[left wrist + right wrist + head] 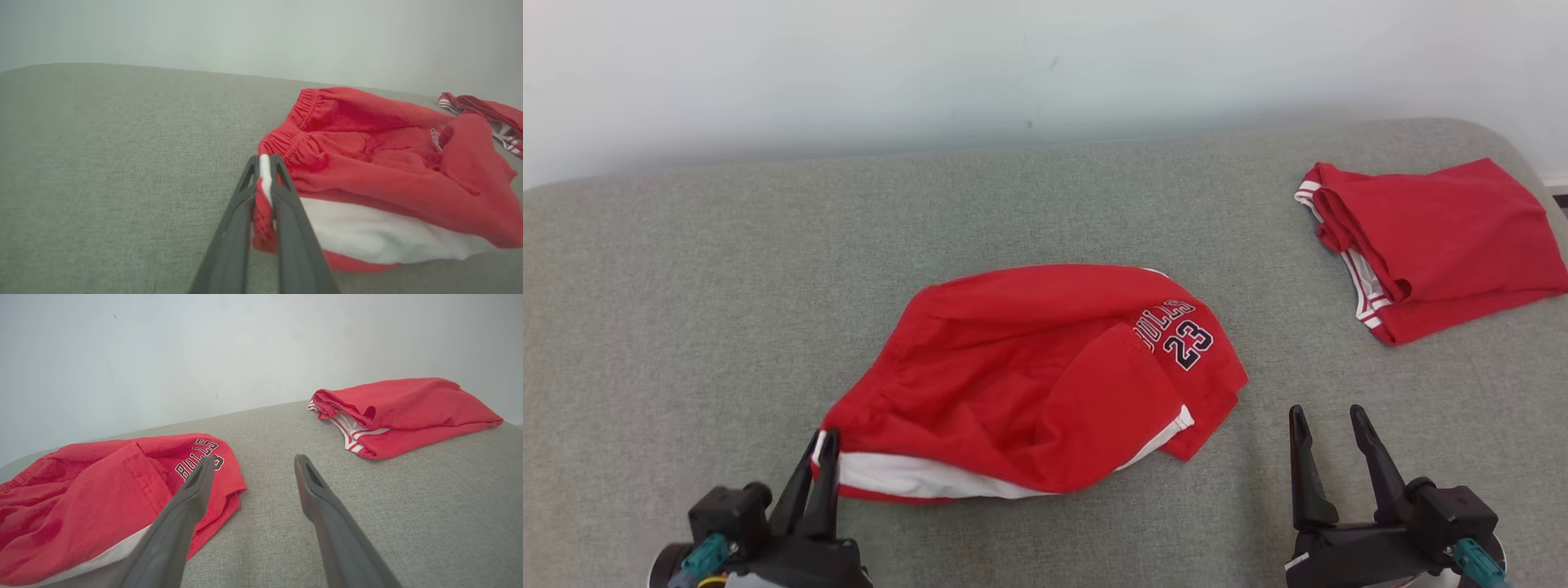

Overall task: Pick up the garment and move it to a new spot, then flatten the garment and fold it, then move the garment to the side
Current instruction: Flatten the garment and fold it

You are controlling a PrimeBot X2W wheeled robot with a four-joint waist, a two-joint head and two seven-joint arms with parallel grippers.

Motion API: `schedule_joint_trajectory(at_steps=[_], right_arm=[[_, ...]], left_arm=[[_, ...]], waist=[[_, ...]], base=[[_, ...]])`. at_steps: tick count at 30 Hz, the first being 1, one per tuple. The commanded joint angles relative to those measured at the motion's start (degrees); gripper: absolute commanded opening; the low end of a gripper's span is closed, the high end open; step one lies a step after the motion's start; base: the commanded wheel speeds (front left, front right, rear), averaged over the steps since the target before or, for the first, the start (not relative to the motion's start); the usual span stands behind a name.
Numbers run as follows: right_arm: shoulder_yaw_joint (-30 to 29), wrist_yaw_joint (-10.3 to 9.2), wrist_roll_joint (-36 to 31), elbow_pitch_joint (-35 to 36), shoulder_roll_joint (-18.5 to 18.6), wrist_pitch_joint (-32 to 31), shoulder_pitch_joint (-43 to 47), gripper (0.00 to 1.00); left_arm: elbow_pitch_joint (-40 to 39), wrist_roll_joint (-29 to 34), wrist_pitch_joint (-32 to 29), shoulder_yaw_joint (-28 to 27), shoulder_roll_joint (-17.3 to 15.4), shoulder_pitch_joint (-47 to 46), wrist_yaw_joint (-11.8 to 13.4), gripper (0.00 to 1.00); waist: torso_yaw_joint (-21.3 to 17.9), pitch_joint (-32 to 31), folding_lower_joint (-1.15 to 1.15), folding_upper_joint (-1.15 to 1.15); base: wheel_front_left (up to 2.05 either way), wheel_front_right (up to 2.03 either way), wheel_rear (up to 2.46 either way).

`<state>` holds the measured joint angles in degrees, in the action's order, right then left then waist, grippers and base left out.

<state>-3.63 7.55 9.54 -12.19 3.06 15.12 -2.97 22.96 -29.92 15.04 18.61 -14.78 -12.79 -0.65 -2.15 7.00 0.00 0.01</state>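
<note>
My left claw (821, 441) was pinched shut on the near-left corner of the red shorts (1029, 384). The white side panel and red edge were caught between its fingers, just by the gathered waistband. My right claw (1325, 412) stood open with nothing in it, near the right hem of the shorts but apart from the cloth.

The shorts lay rumpled in the middle of the grey upholstered surface (686, 286). One part was folded over the rest, and the number patch was at the far right.

I judged the step in hand to be letting go of the corner with the left claw. To lift the shorts after that, the left claw needed a new hold and the right claw needed to go left and take the near-right hem low, at the white stripe. That looked like a single layer, though the folds there were hard to read. Both claws should then rise level and draw apart, so the cloth hung flat rather than twisted.

A second red garment (1445, 237) lay folded at the far right, well apart. Both lay straight on the fabric, not in any bin or basket.
</note>
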Motion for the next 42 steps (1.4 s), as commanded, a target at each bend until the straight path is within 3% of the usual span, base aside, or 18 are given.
schedule_joint_trajectory(at_steps=[1, 2, 3, 4, 16, 30, 42], right_arm=[[0.02, -0.16, -0.47, -0.08, -0.04, 0.0, -0.08, 1.0], [0.02, -0.16, -0.58, -0.13, -0.05, 0.0, -0.02, 1.0], [-0.08, -0.16, -0.58, -0.21, -0.05, 0.0, 0.11, 1.0], [-0.05, -0.16, -0.58, -0.3, -0.05, 0.0, 0.19, 1.0], [0.54, -0.16, 0.01, -1.08, 0.1, 0.0, 1.25, 1.0], [0.59, -0.16, 0.61, -1.48, 0.0, 0.0, 3.16, 1.0], [0.77, -0.16, 0.74, -1.53, -0.12, 0.0, 4.43, 1.0]], left_arm=[[0.21, 1.1, 0.18, -1.01, 0.46, 0.89, -0.38, 0.0], [0.26, 1.59, 0.18, -1.77, 0.95, 1.23, -0.75, 0.03], [0.19, 2.12, 0.18, -2.49, 1.5, 1.48, -0.94, 0.63], [0.16, 2.86, 0.18, -3.15, 1.97, 1.8, -1.32, 1.0], [-6.16, 10.67, 0.18, -12.69, 5.12, 5.8, -3.33, 1.0], [-15.71, 17.28, 0.18, -24.87, 8.41, 15.4, -3.03, 1.0], [-16.57, 22.3, 0.19, -24.74, 8.91, 20.0, -5.83, 1.0]], waist=[[0.06, 0.01, 0.0, -0.01], [0.13, -0.05, 0.0, -0.01], [0.29, -0.2, 0.0, -0.01], [0.42, -0.33, 0.0, -0.01], [1.4, -4.16, 0.0, -0.01], [0.78, -6.67, 0.0, -0.01], [0.69, -7.65, 0.0, -0.01]], base=[[0.0, 0.0, 0.0], [0.0, 0.0, 0.0], [0.0, 0.0, 0.0], [0.0, 0.0, 0.0], [0.0, 0.0, 0.0], [0.0, 0.0, 0.0], [0.0, 0.0, 0.0]])
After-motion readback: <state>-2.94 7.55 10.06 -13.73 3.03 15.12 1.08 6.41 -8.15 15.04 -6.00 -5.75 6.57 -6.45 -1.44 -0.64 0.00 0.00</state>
